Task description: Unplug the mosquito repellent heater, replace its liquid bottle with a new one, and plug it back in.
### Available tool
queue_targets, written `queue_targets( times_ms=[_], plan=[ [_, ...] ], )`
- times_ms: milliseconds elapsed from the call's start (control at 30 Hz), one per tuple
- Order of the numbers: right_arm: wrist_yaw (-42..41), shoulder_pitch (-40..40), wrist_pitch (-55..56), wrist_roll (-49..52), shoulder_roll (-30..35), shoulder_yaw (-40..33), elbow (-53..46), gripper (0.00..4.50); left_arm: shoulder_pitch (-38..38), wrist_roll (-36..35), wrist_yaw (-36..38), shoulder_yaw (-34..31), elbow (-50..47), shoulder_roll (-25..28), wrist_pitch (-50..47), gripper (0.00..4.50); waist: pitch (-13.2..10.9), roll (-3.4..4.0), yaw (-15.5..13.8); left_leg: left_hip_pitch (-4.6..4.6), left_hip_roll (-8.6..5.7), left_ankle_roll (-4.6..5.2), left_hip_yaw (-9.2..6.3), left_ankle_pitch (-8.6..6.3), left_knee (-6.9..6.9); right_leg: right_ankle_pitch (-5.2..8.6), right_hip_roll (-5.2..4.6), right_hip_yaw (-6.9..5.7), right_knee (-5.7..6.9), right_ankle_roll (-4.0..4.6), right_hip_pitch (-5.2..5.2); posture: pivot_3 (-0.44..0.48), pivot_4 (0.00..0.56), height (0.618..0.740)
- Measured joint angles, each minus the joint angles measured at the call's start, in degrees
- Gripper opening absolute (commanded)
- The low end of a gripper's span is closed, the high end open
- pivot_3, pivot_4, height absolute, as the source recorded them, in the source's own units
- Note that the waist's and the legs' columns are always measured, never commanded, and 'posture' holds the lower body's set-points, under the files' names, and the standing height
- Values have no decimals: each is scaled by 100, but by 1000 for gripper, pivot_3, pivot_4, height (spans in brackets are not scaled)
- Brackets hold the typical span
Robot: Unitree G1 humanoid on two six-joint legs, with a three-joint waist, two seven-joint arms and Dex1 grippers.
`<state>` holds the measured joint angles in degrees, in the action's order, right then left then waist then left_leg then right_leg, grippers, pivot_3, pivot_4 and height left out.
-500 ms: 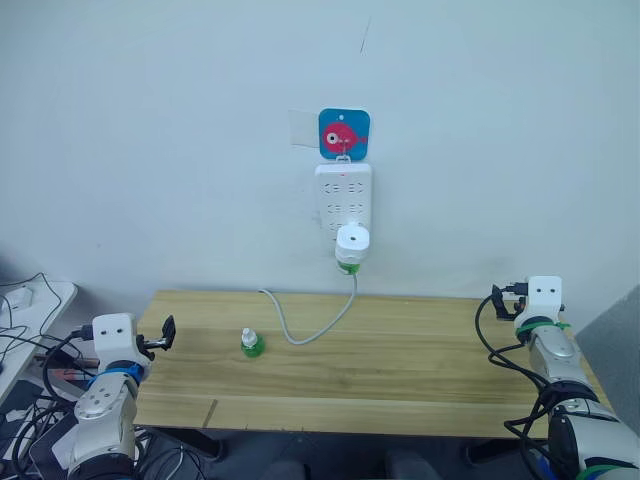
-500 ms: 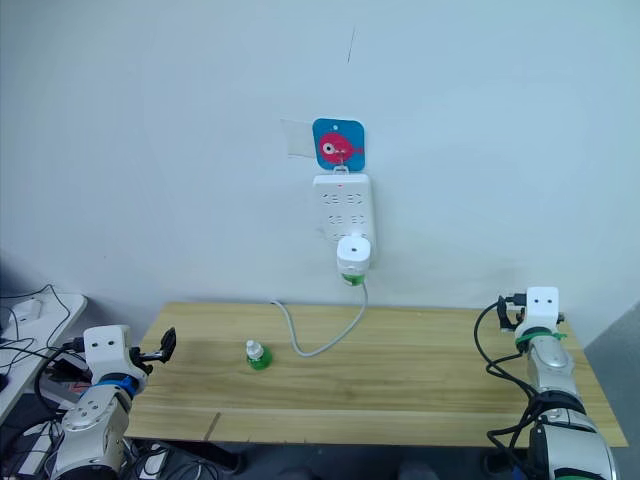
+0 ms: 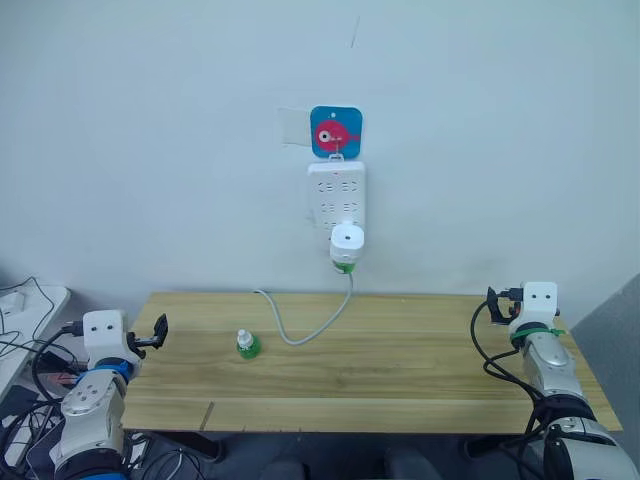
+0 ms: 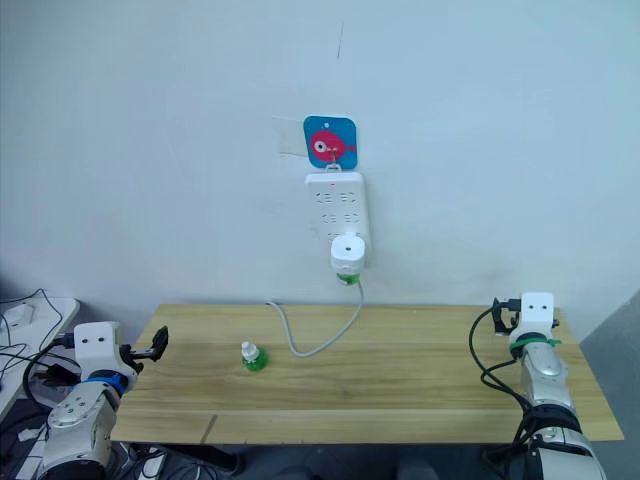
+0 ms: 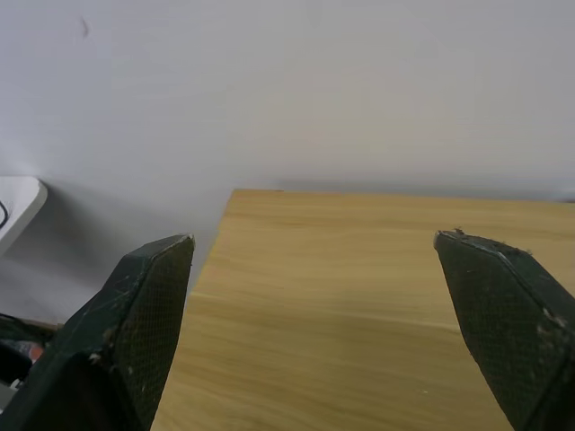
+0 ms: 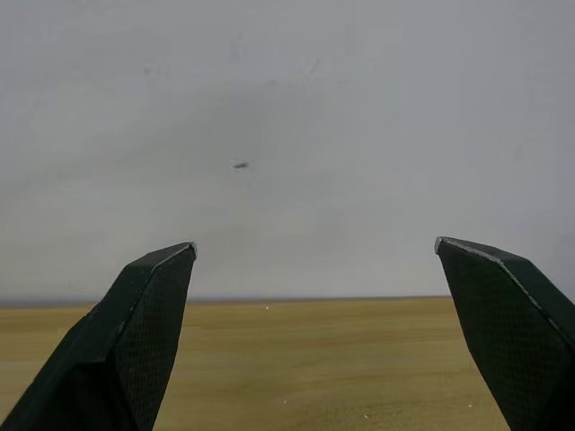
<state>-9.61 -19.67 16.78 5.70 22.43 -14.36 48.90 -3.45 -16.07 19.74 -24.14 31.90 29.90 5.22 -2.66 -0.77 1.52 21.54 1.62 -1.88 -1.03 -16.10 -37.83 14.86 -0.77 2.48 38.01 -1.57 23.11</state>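
The left gripper [image 5: 314,260] had its two black fingers [image 5: 135,332] spread wide with nothing between them, hovering at the left edge of the wooden table [image 3: 400,370], toward its far corner. The right gripper [image 6: 314,260] was likewise spread wide and empty, its fingers [image 6: 503,314] pointing over the table's right end toward the bare wall. Between the two, nearer the left gripper, a small green bottle [image 3: 246,344] with a white cap stood upright on the tabletop (well apart from either set of fingers). Farther off, up on the wall behind the table, the mosquito repellent heater [image 3: 346,246] sat plugged into the lower end of the white power strip [image 3: 335,192], a green bottle showing beneath it. The strip hung below a blue hook plate with a pink fish [image 3: 335,132], and its grey cord [image 3: 300,335] looped down onto the table.
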Motion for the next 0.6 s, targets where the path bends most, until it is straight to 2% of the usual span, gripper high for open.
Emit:
queue_targets(
  times_ms=[133,267,300,400,500,600],
  plan=[
    [47,312,-258,3,-167,33,-774,4475,163,-431,390,-231,-496,44,-223,4500,-58,15,50,-2,2,5,-5,-4,0,5,1,3,4,-1,0,-77,127,740],
    [-94,801,-734,9,-256,227,-1885,4475,548,-991,1090,-253,-1622,295,-957,4500,-240,21,81,6,5,4,-16,-4,-7,5,0,6,12,-1,2,-97,162,740],
    [-162,868,-862,11,-258,267,-2121,4500,550,-1120,1245,-254,-1878,394,-1142,4094,-290,20,82,5,3,4,-20,-3,-9,5,0,3,15,-1,2,-97,162,740],
    [-317,1075,-1315,67,-270,384,-3017,4500,388,-1446,1666,-128,-2570,646,-1705,3245,-360,45,86,4,0,4,-18,-3,-10,5,1,0,17,-2,4,-147,141,740],
    [-740,1352,-1891,361,-298,703,-4290,4500,-234,-1542,2183,477,-3077,1035,-2297,2321,-366,47,115,16,4,4,-34,-3,-13,6,10,-9,17,-3,8,-191,145,740],
    [-1290,1523,-2485,855,-167,875,-5236,4500,-913,-1481,2493,962,-3168,1033,-2393,2321,-370,53,248,7,-1,4,-18,-3,-13,6,9,-7,12,-4,4,-227,137,740]
  ],
)
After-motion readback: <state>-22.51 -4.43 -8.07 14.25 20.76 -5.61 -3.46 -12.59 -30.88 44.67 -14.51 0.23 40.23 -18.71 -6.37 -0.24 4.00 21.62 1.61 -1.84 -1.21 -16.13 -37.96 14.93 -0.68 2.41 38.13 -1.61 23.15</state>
